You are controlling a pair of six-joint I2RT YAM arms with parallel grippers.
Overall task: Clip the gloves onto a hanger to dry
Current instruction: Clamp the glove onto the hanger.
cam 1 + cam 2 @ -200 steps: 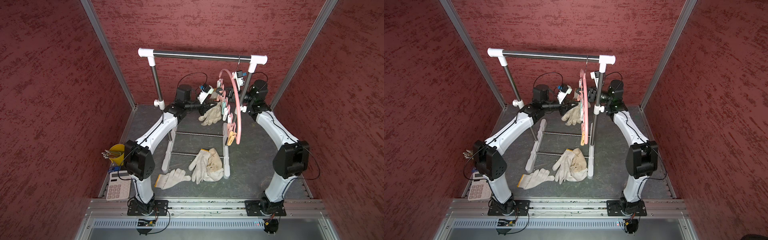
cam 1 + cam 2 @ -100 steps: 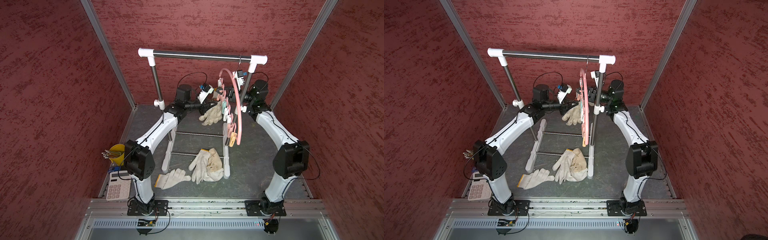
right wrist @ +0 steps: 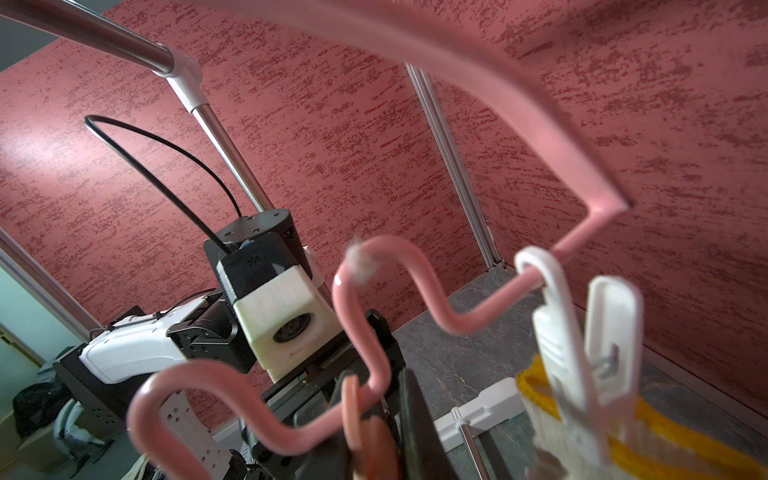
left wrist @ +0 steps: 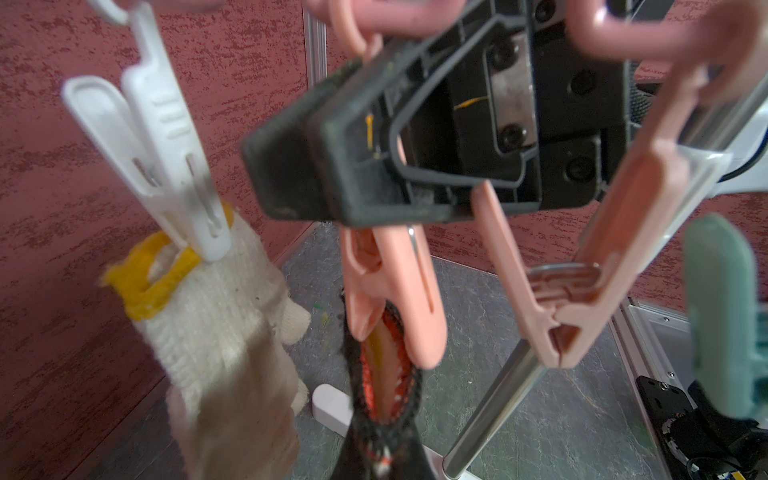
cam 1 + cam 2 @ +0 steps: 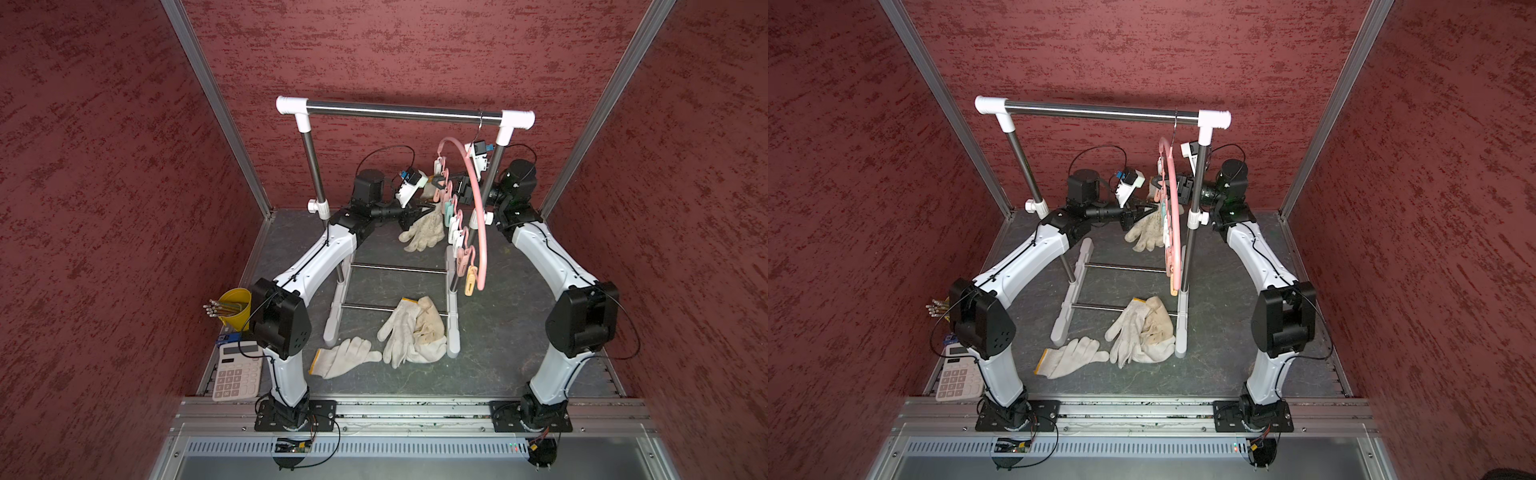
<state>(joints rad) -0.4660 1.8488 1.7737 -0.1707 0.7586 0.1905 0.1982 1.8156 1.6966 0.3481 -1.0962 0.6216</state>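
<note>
Still gripping a glove (image 5: pixel 424 230) with left gripper (image 5: pixel 417 210) beside the hanger (image 5: pixel 478 216), still pinching its pink clip (image 4: pixel 390 291) with right gripper (image 4: pixel 307 166).

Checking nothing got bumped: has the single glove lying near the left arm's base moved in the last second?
No. The single glove still lies with its fingertips next to the glove pile, just in front of the rack's foot, as before.

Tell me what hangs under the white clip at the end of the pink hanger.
An off-white glove hangs there, pinched at its yellow-trimmed cuff by the white clip. Something blurred and brownish close to the lens covers its lower part, hiding most fingers.
</note>
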